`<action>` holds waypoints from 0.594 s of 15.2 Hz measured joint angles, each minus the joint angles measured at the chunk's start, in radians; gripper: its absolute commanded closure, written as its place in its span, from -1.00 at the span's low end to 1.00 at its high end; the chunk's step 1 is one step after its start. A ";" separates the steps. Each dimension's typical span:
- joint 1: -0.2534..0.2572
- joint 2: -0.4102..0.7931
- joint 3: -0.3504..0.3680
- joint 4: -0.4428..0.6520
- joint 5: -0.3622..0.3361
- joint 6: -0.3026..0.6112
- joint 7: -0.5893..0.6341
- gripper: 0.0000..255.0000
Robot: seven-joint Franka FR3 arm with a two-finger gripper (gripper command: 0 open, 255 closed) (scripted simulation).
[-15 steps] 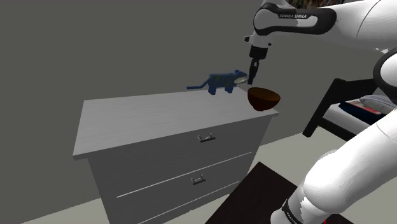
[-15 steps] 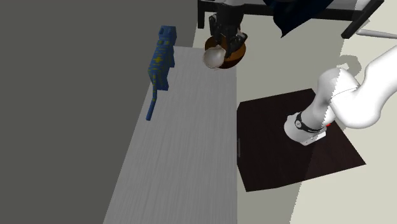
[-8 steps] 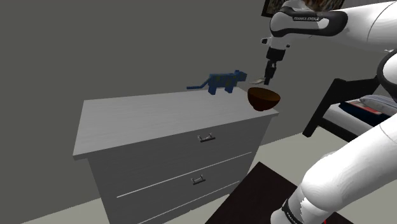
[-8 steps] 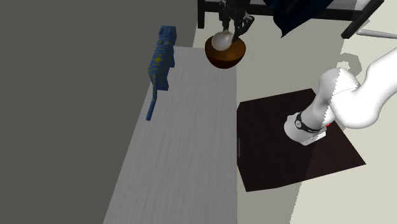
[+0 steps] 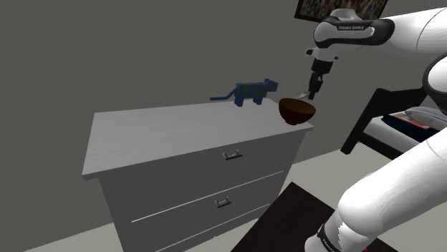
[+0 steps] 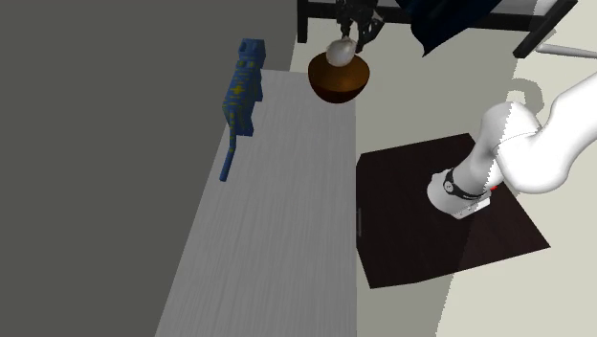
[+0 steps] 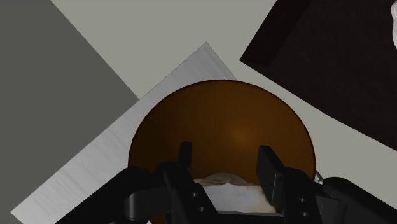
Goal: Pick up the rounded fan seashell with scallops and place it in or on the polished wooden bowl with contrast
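The jaws are closed on the pale grey-white rounded fan seashell (image 7: 230,186). In the wrist view the two black fingers (image 7: 183,160) stand on either side of the seashell and clasp it between them. The seashell rests on no surface. It hangs over the polished dark brown wooden bowl (image 7: 222,127), whose round interior lies below the fingertips.

In the shoulder view the seashell (image 5: 304,94) sits at the tip of the jaws, just above the rim of the bowl (image 5: 296,111), toward that view's right side of the bowl. The white arm (image 5: 401,32) reaches in from that view's right, with the hand pointing down at the bowl.

In the second exterior view the seashell (image 6: 341,51) appears over the bowl's (image 6: 339,81) upper rim, with the jaws directly above it.

The bowl stands upright on a corner of the pale grey desk (image 5: 165,132), at the shoulder view's right end of the top. The front of the desk carries drawers with small handles (image 5: 231,154).

A blue blocky toy cat (image 5: 248,91) stands on the desk near the bowl, on the shoulder view's left of it, along the back edge by the dark grey wall (image 5: 143,50). The toy cat and the bowl do not touch.

The dark brown stand (image 6: 440,206) sits on the beige floor (image 6: 411,105) beside the front of the desk.
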 measured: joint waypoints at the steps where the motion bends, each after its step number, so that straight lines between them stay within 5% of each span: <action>1: -0.001 -0.003 -0.001 -0.014 -0.002 0.011 0.000 1.00; 9: -0.006 -0.004 -0.010 -0.124 -0.007 0.120 0.003 1.00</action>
